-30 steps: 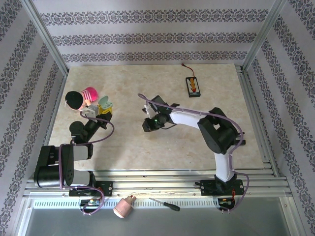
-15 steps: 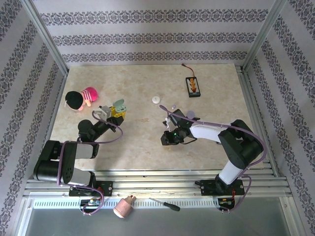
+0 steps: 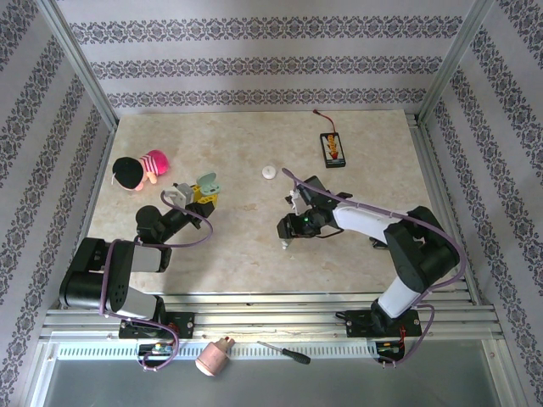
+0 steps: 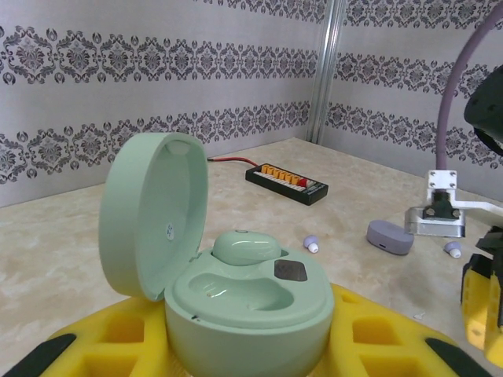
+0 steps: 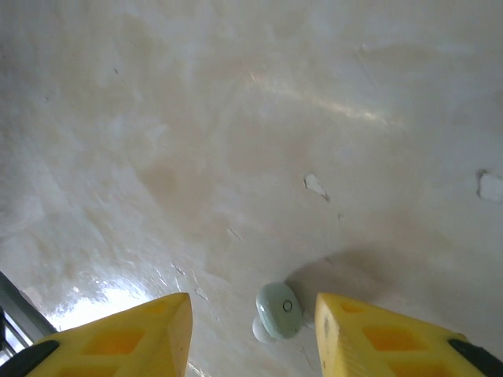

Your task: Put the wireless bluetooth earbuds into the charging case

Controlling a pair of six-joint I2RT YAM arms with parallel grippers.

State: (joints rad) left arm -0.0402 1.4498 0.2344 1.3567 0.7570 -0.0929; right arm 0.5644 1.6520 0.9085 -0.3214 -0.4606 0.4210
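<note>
Pale green, the loose earbud (image 5: 277, 309) lies on the table (image 5: 236, 118) at lower centre of the right wrist view, between the spread fingers (image 5: 141, 330) of the right gripper (image 5: 251, 305): centre over it before pinching gently, while the left gripper (image 4: 247, 349) clamps the open charging case (image 4: 244, 298).

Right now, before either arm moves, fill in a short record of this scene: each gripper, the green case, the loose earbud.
left gripper: shut on the green charging case, lid open
case contents: seated earbud in one slot, other slot empty
right gripper: open, over the table
loose earbud: pale green, on the table between the right fingers, touching neither
elsewhere on table: lavender case, black connector board
</note>
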